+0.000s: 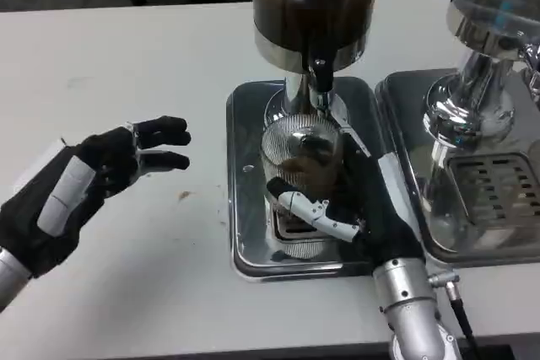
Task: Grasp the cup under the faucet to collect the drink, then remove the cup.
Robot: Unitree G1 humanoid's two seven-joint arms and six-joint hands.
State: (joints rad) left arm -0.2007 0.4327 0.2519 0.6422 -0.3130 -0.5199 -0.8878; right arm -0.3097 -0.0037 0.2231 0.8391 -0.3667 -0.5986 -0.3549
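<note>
A tall drink dispenser stood at the back of the white table, and its faucet served as the landmark. Directly beneath the faucet, on a steel drip tray, sat the clear cup, holding some dark drink, so filling looked underway and removal remained. The right hand wrapped the cup, fingers curled across its front. Well left of the faucet, the left hand hovered with fingers spread, holding nothing.

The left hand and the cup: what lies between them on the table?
In the head view, between the left hand and the cup lie bare white table, a small brown spot, and the drip tray's left rim.
</note>
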